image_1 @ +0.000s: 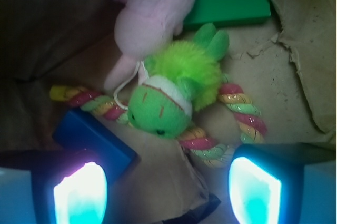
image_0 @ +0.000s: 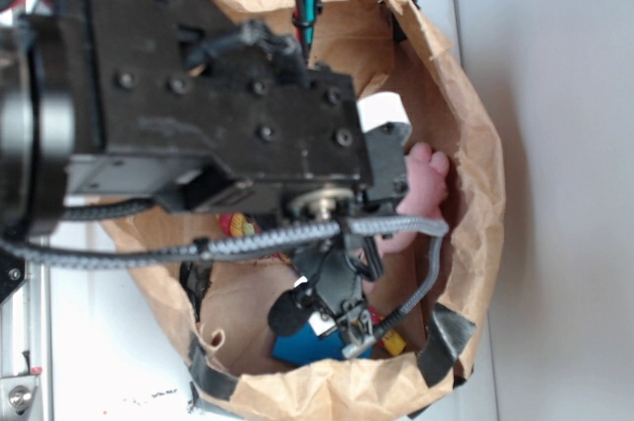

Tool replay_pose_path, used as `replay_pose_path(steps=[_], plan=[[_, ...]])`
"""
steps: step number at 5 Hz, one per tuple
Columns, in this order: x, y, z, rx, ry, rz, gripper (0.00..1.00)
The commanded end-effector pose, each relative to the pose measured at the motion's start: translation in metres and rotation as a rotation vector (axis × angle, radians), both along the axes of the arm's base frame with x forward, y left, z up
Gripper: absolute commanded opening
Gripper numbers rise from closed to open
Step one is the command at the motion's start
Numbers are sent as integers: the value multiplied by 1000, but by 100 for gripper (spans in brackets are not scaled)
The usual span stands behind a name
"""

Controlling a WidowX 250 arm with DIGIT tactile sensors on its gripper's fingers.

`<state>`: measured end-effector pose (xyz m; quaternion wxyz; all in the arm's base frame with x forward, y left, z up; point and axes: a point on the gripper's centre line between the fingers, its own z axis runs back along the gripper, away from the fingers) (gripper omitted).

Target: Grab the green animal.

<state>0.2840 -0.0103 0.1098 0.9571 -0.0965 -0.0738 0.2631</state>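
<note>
While hanging inside a brown paper bag (image_0: 466, 173), gripper (image_1: 168, 190) seen with jaws spread wide, holding nothing, touching nothing. Two glowing fingertips (image_1: 79, 195) at the lower left and lower right of the wrist view, open floor of the bag between them. Just beyond that gap, green animal (image_1: 176, 89): fuzzy lime plush, head with pale red-stitched band turned toward the fingers, lying across a multicoloured twisted rope toy (image_1: 239, 113). Touching its far side, pink plush animal (image_1: 152, 16). Behind both, flat green block (image_1: 231, 2) toward the bag's far wall. Blue block (image_1: 92, 139) beside the left fingertip. From the exterior view, robot arm (image_0: 218, 114) covering most of the bag's mouth.
</note>
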Motion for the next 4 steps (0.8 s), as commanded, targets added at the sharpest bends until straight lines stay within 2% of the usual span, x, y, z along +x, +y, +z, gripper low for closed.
replay_pose_path(steps=[1,4], plan=[[5,3,18,27,-61,34,100],[5,1,18,39,-62,26,100]])
